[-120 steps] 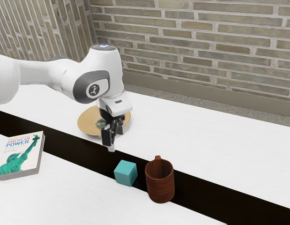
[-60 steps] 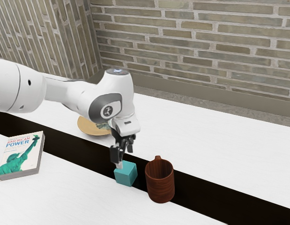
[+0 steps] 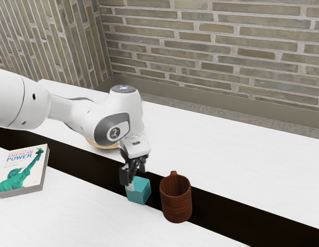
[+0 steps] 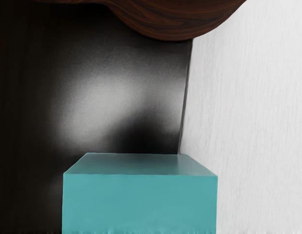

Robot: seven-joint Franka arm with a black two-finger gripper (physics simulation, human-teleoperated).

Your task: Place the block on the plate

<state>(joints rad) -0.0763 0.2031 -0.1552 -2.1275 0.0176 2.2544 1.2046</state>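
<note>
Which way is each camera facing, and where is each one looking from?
Exterior view: beside the arm, looking down across the table toward the brick wall; my arm comes in from the exterior view's left, ending in my gripper at the block.
Wrist view: on my hand, looking down past the block toward the mug.
Shared: block, mug, white table surface and dark strip.
</note>
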